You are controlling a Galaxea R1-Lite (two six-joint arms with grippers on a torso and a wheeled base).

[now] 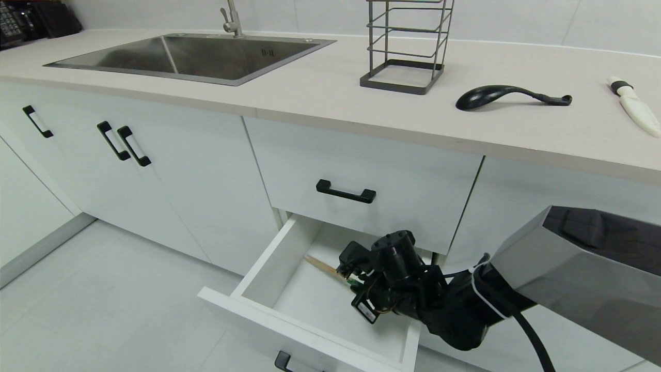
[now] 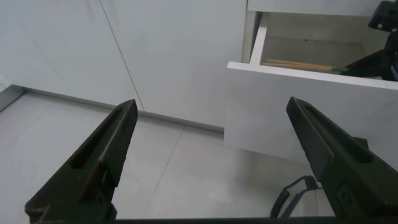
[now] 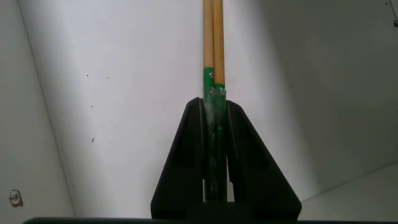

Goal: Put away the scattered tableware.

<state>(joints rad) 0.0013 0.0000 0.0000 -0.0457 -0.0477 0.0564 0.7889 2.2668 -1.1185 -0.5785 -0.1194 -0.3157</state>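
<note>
The right hand [image 1: 349, 274] is clamped on two chopsticks [image 3: 212, 43], held inside the one open drawer [image 1: 310, 330], toward its back. The left hand [image 2: 211, 107] hangs above the floor, its jaws apart. One black spoon [image 1: 485, 96] and one white knife [image 1: 638, 106] lie near the worktop's [image 1: 310, 88] right end.

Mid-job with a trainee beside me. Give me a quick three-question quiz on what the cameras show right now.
1. True or false: the right gripper is shut on the chopsticks within the open drawer.
2. The left gripper is: A. open, holding nothing; B. shut on a fork; C. shut on a drawer handle.
3. Which tableware lies on the counter?

Key: 1 true. 2 A. 3 the black spoon and the white knife.
</note>
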